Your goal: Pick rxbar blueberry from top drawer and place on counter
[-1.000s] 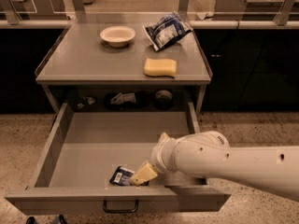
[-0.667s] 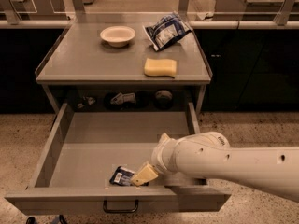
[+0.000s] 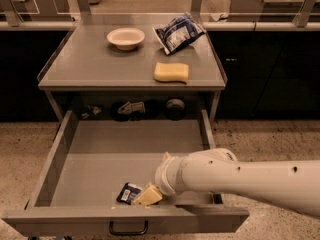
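The rxbar blueberry point(image 3: 128, 192), a small dark navy bar with a white label patch, lies flat on the floor of the open top drawer point(image 3: 100, 149), near its front edge. My gripper point(image 3: 148, 195) reaches in from the right on a thick white arm, and its pale yellow tip sits at the bar's right end, touching or overlapping it. The rest of the bar's right end is hidden behind the gripper. The grey counter point(image 3: 90, 64) stands above the drawer.
On the counter are a white bowl point(image 3: 125, 37), a crinkled blue-and-white bag point(image 3: 177, 32) and a yellow sponge point(image 3: 171, 72). Dark clutter sits in the shelf gap under the counter point(image 3: 131, 109). The drawer's front panel has a dark loop handle point(image 3: 129, 229).
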Robot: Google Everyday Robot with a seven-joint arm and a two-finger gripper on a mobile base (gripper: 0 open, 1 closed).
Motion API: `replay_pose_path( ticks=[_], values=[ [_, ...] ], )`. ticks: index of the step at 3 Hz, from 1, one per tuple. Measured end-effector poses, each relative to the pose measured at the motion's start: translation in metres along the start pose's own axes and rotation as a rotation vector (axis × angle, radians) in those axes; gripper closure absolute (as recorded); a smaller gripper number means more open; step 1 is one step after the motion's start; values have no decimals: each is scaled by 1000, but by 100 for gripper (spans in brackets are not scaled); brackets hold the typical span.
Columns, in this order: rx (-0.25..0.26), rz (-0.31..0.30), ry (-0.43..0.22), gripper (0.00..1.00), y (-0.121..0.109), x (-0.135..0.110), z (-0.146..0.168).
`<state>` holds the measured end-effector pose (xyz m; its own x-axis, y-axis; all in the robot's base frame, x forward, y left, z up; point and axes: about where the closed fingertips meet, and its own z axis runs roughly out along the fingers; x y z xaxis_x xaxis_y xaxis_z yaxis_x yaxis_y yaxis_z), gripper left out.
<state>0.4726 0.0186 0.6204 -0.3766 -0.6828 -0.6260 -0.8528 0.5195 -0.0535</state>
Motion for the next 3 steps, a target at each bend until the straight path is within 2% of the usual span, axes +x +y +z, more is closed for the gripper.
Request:
replay_pose_path(
  ticks=[1, 2, 3],
  values=[
    [-51, 4, -5, 0, 14, 2, 5],
    [-51, 4, -5, 0, 14, 2, 5],
    [-50, 4, -5, 19, 14, 2, 5]
  ],
)
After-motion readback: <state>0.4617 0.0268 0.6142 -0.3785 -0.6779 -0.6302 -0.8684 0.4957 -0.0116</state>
